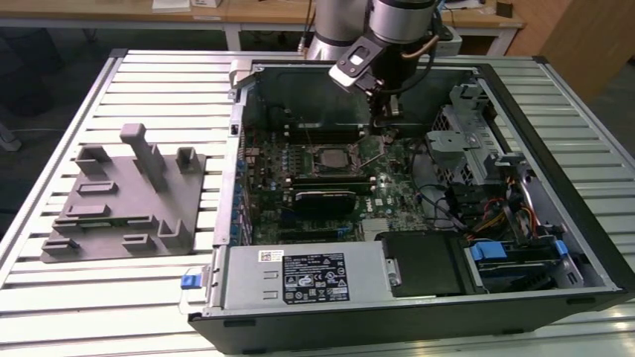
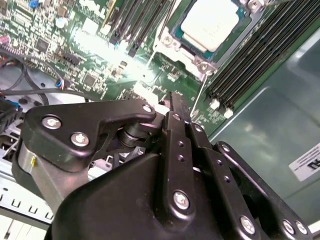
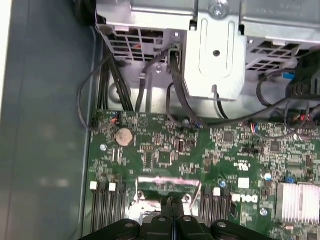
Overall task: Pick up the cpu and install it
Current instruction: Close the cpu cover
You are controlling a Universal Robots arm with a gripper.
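- The gripper [image 1: 385, 128] is a matte black linkage of flat bars and silver screw heads. In both wrist views its fingers [image 2: 176, 107] sit pressed together with nothing between them [image 3: 172, 202].
- It hangs low over the green motherboard [image 1: 397, 197], just beside the socket, at about two o'clock from it in the exterior view.
- The cpu [image 2: 210, 22] lies flat in that socket, a pale silvery square with rounded corners inside a bright metal frame. In the exterior view it is near the board's middle [image 1: 331, 158].
- A thin metal lever [image 2: 200, 97] runs between the frame and the fingertips. Whether they touch cannot be told.
- Long black memory slots [image 2: 255, 50] flank the socket.
- The dark steel computer case [image 1: 555, 97] lies open on a table [image 1: 149, 82] of ribbed aluminium slats.
- At nine o'clock from the case stands a grey plastic tray [image 1: 109, 223] with upright posts, close beside it.
- Wooden benches [image 1: 258, 11] line the room at twelve o'clock.
- A perforated drive cage [image 3: 215, 50] and loose black cables [image 3: 100, 90] crowd the board's edge.
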